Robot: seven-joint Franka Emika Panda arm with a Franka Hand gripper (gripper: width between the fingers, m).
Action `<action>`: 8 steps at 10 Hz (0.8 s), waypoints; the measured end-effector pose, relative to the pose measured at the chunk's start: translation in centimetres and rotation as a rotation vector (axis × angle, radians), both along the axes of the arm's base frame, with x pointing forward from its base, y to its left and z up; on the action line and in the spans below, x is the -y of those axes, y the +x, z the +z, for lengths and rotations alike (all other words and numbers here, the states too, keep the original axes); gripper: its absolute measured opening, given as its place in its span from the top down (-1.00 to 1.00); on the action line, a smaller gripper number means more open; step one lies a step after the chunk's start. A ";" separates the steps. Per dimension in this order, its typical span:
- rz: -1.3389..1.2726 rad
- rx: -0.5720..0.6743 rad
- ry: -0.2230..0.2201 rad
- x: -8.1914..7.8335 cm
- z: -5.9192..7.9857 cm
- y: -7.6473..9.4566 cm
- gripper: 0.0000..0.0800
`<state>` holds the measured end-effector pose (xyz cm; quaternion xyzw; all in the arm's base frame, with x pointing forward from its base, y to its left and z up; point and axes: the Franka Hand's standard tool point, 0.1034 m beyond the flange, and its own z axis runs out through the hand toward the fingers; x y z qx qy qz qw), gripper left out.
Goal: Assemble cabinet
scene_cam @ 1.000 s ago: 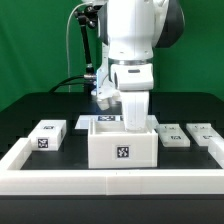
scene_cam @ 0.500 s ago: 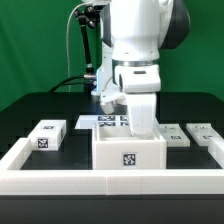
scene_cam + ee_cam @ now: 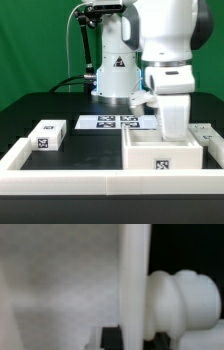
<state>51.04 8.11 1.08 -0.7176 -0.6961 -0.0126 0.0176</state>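
Cabinet: white, one tag on its front, sat at the exterior view's right of the table, just behind the low border wall. My jaws reached down into it, clamped on an upright wall. Marker board lay behind. One tagged block was well apart, at the exterior view's left.

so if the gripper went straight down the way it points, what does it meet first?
The cabinet: the gripper looks clamped on its wall, so it would press into that; depth below is hidden.
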 end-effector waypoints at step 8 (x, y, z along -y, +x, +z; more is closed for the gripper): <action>-0.035 -0.057 -0.011 -3.4 0.2 0.6 0.91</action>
